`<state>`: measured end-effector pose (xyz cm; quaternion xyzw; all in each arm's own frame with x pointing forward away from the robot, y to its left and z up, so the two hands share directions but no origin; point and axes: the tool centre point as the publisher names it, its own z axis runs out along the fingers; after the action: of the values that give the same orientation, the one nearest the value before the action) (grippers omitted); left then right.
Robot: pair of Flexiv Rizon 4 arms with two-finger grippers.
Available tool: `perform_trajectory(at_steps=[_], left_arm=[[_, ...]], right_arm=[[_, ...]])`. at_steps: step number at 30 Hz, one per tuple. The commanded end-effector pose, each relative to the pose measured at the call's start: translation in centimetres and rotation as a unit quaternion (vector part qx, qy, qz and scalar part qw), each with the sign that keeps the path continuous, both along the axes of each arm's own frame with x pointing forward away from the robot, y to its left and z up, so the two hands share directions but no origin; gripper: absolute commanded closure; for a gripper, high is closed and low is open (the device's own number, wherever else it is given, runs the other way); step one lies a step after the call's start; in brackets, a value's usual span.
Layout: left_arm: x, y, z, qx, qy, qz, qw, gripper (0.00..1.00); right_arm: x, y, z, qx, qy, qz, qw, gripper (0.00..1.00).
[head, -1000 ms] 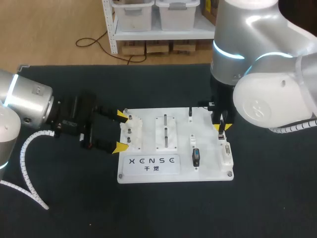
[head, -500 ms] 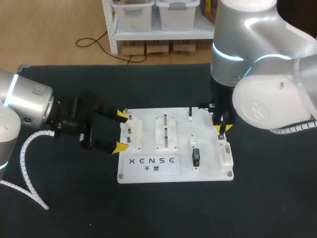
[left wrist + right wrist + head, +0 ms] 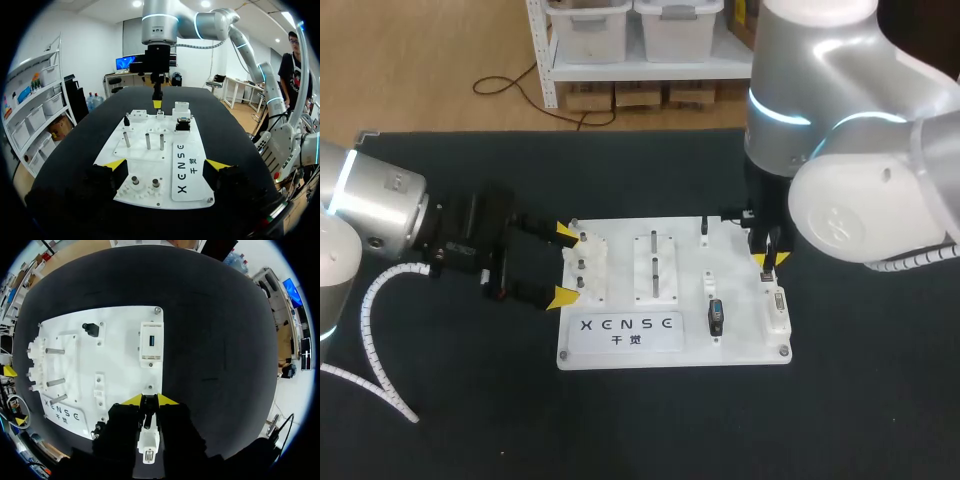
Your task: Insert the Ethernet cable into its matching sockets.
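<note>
The white socket board (image 3: 620, 345) lies in the middle of the black table. My right gripper (image 3: 767, 262) points straight down over the board's right edge, just above a row of white socket blocks (image 3: 777, 308). In the right wrist view it (image 3: 149, 400) is shut on a slim white and dark Ethernet plug (image 3: 148, 442); no cable shows. A white block with a blue port (image 3: 151, 342) lies ahead of it. My left gripper (image 3: 563, 265) is open at the board's left edge, its yellow tips either side of the gear block (image 3: 142, 184).
Three metal pegs (image 3: 654, 262) stand upright mid-board. A black plug (image 3: 716, 317) sits in a socket right of them, and a small black part (image 3: 705, 228) is near the far edge. Bare black table (image 3: 650, 420) surrounds the board.
</note>
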<state>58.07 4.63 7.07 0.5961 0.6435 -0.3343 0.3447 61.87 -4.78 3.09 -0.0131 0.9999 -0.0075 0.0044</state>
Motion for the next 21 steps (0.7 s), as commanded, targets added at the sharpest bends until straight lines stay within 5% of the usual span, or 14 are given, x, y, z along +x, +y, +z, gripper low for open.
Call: perform_trajectory(at_steps=[1,21], left_arm=[[0.0,0.1,-0.1,-0.002,-0.002,0.0,1.0,0.0],[0.0,0.1,-0.1,-0.002,-0.002,0.0,1.0,0.0]], right_arm=[[0.1,0.0,-0.4,0.0,0.001,0.0,1.0,1.0],[-0.2,-0.3,-1.9,-0.006,0.014,-0.008,1.0,1.0]])
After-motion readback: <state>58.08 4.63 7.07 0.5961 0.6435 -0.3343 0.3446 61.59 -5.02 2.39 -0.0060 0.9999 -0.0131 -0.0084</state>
